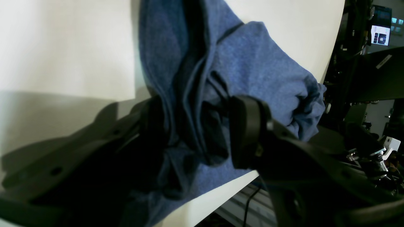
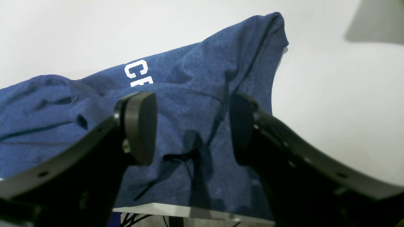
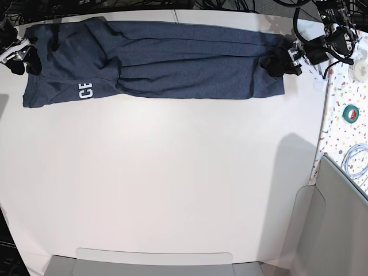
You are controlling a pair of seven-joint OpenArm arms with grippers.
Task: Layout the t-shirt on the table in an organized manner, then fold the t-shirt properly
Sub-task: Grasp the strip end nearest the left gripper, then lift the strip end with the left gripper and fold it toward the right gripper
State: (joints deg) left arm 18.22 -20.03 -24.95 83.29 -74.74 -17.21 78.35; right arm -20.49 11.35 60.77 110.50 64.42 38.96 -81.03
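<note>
The dark blue t-shirt (image 3: 172, 57) lies stretched in a long band along the far edge of the off-white table (image 3: 172, 172), with white letters (image 3: 85, 91) showing near its left end. My left gripper (image 3: 276, 62) is at the shirt's right end. In the left wrist view its jaws (image 1: 199, 132) stand open with bunched cloth (image 1: 258, 69) lying between them. My right gripper (image 3: 26, 54) is at the shirt's left end. In the right wrist view it (image 2: 192, 126) is open just above the cloth (image 2: 195, 78), gripping nothing.
A narrow speckled surface (image 3: 345, 115) runs along the table's right side, with a green tape roll (image 3: 351, 112) and a coiled cable (image 3: 356, 161) on it. Grey panels stand at the bottom right (image 3: 322, 230) and along the near edge (image 3: 149, 261).
</note>
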